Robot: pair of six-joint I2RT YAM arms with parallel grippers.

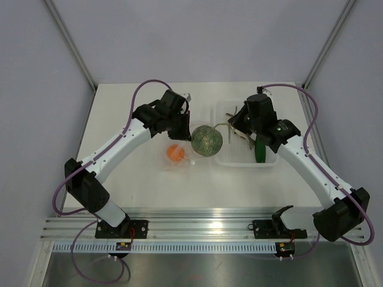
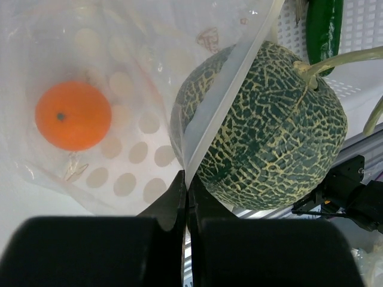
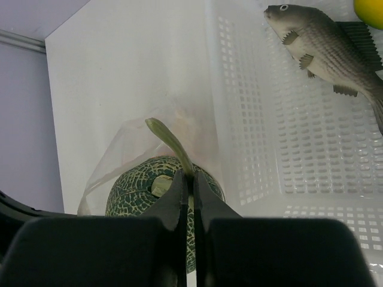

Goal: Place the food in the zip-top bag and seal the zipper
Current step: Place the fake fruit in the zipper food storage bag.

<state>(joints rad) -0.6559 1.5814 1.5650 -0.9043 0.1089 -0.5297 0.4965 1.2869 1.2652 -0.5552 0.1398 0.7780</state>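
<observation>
While the toy melon (image 1: pixel 206 140) sits only partway inside the mouth of the zip-top bag (image 2: pixel 119 48), the coming move turns on one direction. The bag's body lies to the left and slightly near of the melon, so the melon would have to travel leftward to go fully in.

The left gripper (image 2: pixel 187 176) is closed narrow on the bag's rim, pinching the whitish zipper (image 2: pixel 233 89) strip. In the left wrist view that strip runs diagonally across the melon. The part of the melon left of the strip is hazed by film, and the part right of it is bare.

The right gripper (image 3: pixel 187 176) is pinched tight on the melon's pale stem (image 3: pixel 170 140), whose long axis points away from the bag, toward the right. By this reading the right arm steers the melon and the left arm holds the mouth.

Whether the melon rests on the desk (image 1: pixel 149 197) or hangs just above it cannot be told. The small orange ball (image 2: pixel 73 115) lies inside the bag, left of the melon. The fish (image 3: pixel 326 45), lemon (image 3: pixel 370 9) and cucumber (image 2: pixel 323 27) lie in the perforated tray (image 3: pixel 257 119) to the right, nearer the right arm.
</observation>
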